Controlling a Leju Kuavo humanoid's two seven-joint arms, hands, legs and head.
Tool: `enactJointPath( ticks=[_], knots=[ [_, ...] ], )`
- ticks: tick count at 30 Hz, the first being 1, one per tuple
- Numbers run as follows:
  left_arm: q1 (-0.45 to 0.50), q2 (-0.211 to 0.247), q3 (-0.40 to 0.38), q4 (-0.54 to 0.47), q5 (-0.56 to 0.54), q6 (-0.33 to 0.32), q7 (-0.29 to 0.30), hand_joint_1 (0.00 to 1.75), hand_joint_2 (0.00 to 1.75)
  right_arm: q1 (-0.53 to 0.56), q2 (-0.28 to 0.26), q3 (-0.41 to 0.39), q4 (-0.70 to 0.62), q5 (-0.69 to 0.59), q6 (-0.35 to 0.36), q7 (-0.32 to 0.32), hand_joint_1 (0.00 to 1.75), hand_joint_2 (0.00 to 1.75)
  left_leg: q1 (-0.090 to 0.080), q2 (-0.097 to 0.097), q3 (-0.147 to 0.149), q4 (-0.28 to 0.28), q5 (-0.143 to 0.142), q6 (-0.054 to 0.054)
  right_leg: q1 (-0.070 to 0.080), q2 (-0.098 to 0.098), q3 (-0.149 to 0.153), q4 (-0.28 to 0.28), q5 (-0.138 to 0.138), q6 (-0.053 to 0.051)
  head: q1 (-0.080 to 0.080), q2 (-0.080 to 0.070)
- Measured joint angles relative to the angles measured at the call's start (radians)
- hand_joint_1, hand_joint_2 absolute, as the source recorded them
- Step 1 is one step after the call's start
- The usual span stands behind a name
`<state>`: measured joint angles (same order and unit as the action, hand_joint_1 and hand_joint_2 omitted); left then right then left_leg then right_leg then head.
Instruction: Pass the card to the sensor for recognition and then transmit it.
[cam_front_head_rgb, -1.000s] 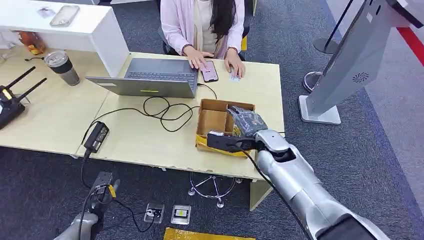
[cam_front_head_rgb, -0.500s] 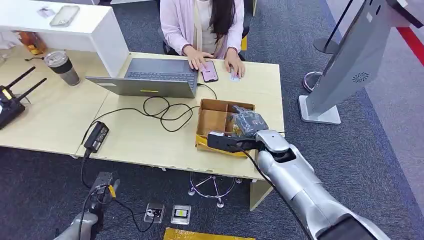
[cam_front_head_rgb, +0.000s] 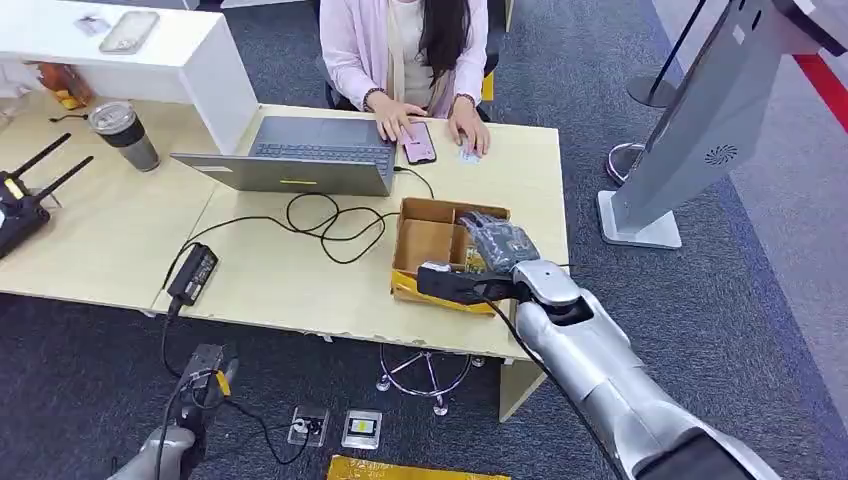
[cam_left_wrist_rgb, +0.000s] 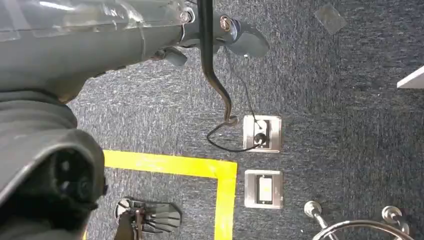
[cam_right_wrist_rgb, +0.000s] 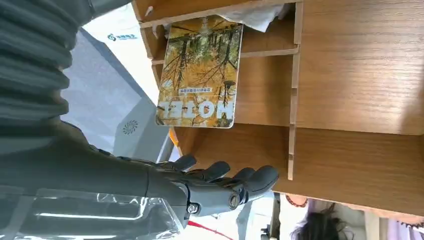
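**Card** (cam_right_wrist_rgb: 200, 70): rectangular with rounded corners. The face is printed with yellow autumn trees, the word "HOTEL" in white capitals and a line of small text that is too small to read. It sits inside the cardboard box (cam_front_head_rgb: 440, 205), lying across the top of thin dividers, with its printed face exposed. Nothing grips it.

**Sensor kiosk** (cam_front_head_rgb: 700, 130): a grey slanted panel on a white base plate, bearing a round fan-shaped mark. It stands on the carpet to the right of the cardboard box, well apart from it.
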<state>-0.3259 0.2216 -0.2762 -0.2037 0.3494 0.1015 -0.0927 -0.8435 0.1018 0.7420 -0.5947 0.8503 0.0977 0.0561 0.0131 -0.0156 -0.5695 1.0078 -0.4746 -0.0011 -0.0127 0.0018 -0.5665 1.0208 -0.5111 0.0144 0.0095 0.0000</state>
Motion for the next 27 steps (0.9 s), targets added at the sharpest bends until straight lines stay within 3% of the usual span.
enactJointPath(
  ticks=[1, 8, 27],
  knots=[
    [0.0, 0.0, 0.0, 0.0, 0.0, 0.0, 0.0, 0.0, 0.0, 0.001, -0.001, 0.0, 0.0, 0.001, 0.0, 0.001, 1.75, 1.75, 0.0, 0.0, 0.0, 0.0, 0.0, 0.0, 0.0, 0.0, 0.0, 0.0, 0.0, 0.0, 0.0, 0.0],
    [0.004, 0.0, 0.001, 0.0, -0.006, 0.006, 0.0, 0.0, 0.0, 0.007, -0.012, -0.001, -0.008, 0.01, -0.015, 0.036, 1.75, 1.75, 0.0, 0.0, 0.0, 0.0, 0.0, 0.0, 0.0, 0.0, 0.0, 0.0, 0.0, 0.0, 0.0, 0.0],
    [0.006, -0.005, 0.002, 0.0, -0.011, 0.002, -0.002, 0.0, 0.0, 0.019, -0.034, -0.002, -0.036, 0.005, -0.011, 0.044, 1.75, 1.75, 0.0, 0.0, 0.0, 0.0, 0.0, 0.0, 0.0, 0.0, 0.0, 0.0, 0.0, 0.0, 0.0, 0.0]
  ],
)
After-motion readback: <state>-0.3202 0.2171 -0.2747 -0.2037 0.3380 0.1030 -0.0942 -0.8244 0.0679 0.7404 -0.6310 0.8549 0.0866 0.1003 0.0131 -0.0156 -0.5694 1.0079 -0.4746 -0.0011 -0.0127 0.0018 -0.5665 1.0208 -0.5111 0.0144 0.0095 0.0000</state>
